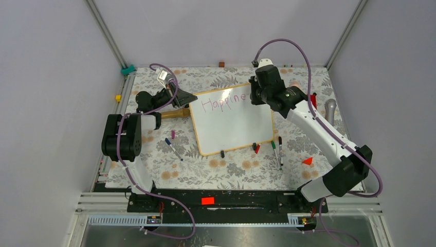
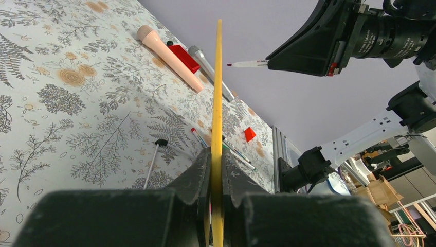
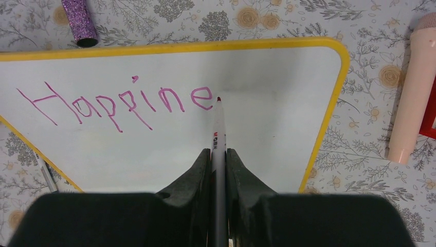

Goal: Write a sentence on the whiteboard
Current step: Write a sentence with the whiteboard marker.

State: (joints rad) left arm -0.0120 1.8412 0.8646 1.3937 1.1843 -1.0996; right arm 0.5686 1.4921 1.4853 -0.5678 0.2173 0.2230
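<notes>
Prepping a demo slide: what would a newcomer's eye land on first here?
The whiteboard in the middle of the flowered table, with pink lettering reading "Happine" across its top. The right hand is shut on a marker, its tip just past the last letter. The left hand is clamped on the board's yellow rim at its left edge, while spare markers lie near the board's front edge.
</notes>
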